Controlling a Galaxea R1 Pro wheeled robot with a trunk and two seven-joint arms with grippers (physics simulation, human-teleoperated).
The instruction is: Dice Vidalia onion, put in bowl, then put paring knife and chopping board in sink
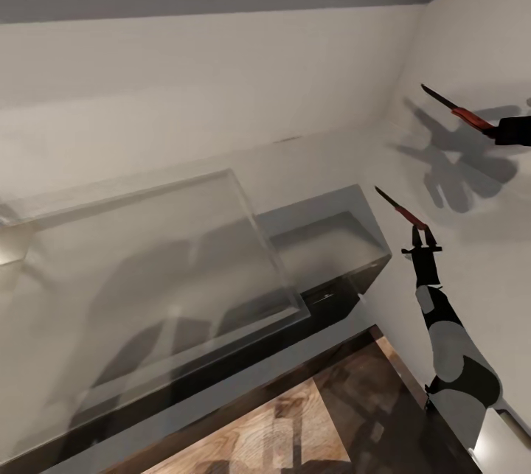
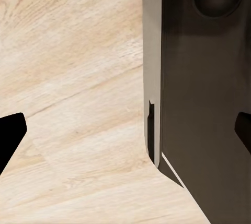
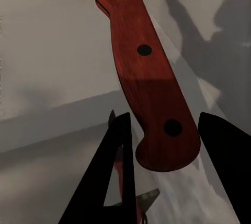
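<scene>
The right pincer (image 1: 421, 232) is clamped on the red handle of the paring knife (image 1: 402, 210), held up in the air near a pale wall (image 1: 221, 91). The left pincer (image 2: 125, 130) hangs over wooden floor (image 2: 73, 78), its dark fingertips (image 2: 10, 130) spread apart and holding nothing.

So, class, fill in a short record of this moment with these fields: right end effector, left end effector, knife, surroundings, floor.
right end effector: closed on the handle of the knife, arm raised
left end effector: open, nothing between its fingers, pointing down at the floor
knife: red handle with dark rivets, dark blade pointing up and away; a mirrored copy shows in the counter
surroundings: glossy grey counter by pale walls
floor: wooden planks
</scene>
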